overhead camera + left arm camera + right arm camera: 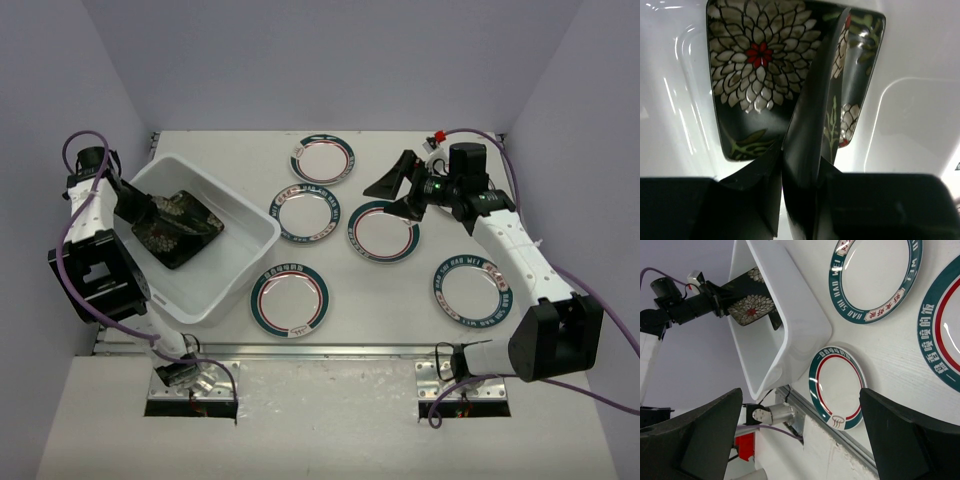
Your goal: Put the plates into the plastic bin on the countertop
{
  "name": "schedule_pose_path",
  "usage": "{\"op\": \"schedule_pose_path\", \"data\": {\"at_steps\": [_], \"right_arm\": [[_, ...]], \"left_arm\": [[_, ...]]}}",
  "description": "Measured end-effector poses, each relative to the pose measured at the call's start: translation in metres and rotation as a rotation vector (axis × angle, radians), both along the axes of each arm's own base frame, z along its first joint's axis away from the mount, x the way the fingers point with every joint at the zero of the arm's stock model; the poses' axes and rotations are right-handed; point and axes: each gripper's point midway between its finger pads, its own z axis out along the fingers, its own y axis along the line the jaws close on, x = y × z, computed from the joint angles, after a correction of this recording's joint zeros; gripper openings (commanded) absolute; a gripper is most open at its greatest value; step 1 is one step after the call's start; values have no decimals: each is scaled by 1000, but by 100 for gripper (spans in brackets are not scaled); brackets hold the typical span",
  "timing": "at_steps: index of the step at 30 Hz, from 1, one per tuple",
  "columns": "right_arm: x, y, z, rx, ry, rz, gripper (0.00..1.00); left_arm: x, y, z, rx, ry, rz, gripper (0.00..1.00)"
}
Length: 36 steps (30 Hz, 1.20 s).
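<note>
Holding: left gripper (800,167) jaws pinch black plate (810,125) by its edge, inside plastic bin (262,243)
Beneath: second black plate (757,65) in bin
Right gripper (378,202): jaws spread, above round plate (383,232)
Countertop (400,310): six round plates (290,300)

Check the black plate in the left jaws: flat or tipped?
Tipped. The left jaws clamp the black plate on edge inside the plastic bin, over another flowered plate.

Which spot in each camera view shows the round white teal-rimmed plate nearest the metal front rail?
Top external: round white teal-rimmed plate, lower centre, right of the white translucent plastic bin.
Left wrist: not in it.
Right wrist: lower centre, just below the bin's corner.
Shared landmark: the bin, seen in all three views.
</note>
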Motion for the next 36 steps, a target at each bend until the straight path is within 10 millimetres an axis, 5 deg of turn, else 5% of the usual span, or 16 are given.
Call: {"op": "schedule_pose_path", "data": {"at_steps": [4,7,12,19,25,36], "right_arm": [[-2,1,0,0,-6,15,99],[-3,1,0,0,-6,22,99],[-4,1,0,-7,-7,25,99],[-6,0,-2,-13,0,29,99],[-17,3,-14,-54,23,74,99],[-95,44,-75,-196,109,347,99]], "left_arm": [[6,4,-9,2,3,0,39],[6,8,-10,20,5,-2,69],[-7,14,-30,57,68,21,100],[-26,12,-66,58,187,32,100],[-25,5,-77,65,230,9,100],[-11,17,-57,179,278,-5,100]]}}
